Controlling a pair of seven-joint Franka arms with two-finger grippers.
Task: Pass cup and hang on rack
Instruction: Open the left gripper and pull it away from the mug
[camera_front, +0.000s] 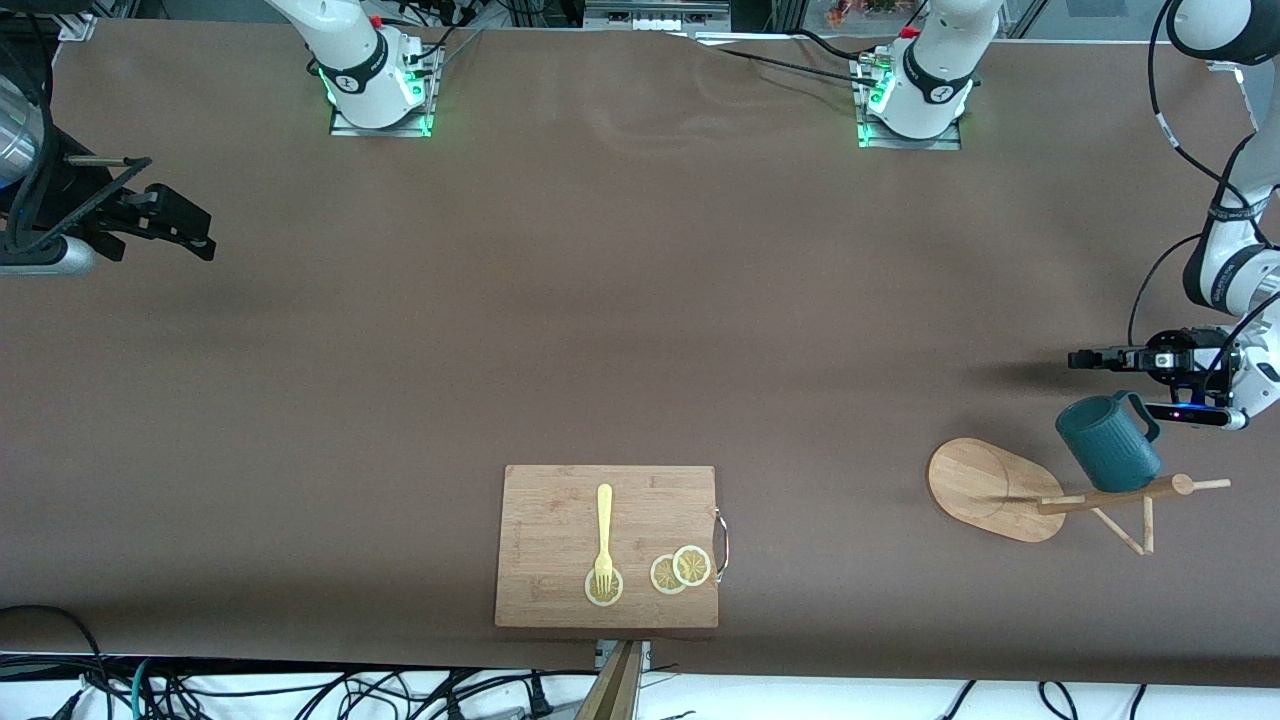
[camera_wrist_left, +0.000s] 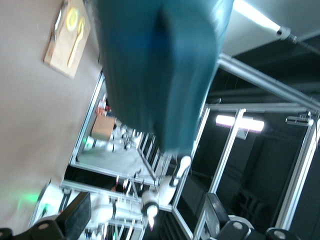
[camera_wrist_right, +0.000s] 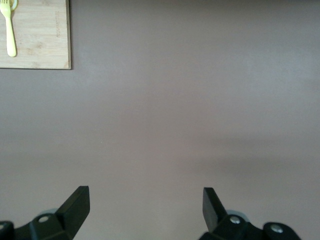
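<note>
The dark teal cup hangs up on the light wooden rack, against the top of its pole, handle uppermost. Which peg carries it is hidden. My left gripper hovers beside the cup's handle, open and apart from it. In the left wrist view the cup fills the space ahead of the left gripper, and nothing is between the fingers. My right gripper waits open over bare table at the right arm's end; the right wrist view shows this gripper holding nothing.
A rectangular wooden cutting board lies near the front edge mid-table, with a yellow fork and lemon slices on it. A corner of the board appears in the right wrist view. Brown cloth covers the table.
</note>
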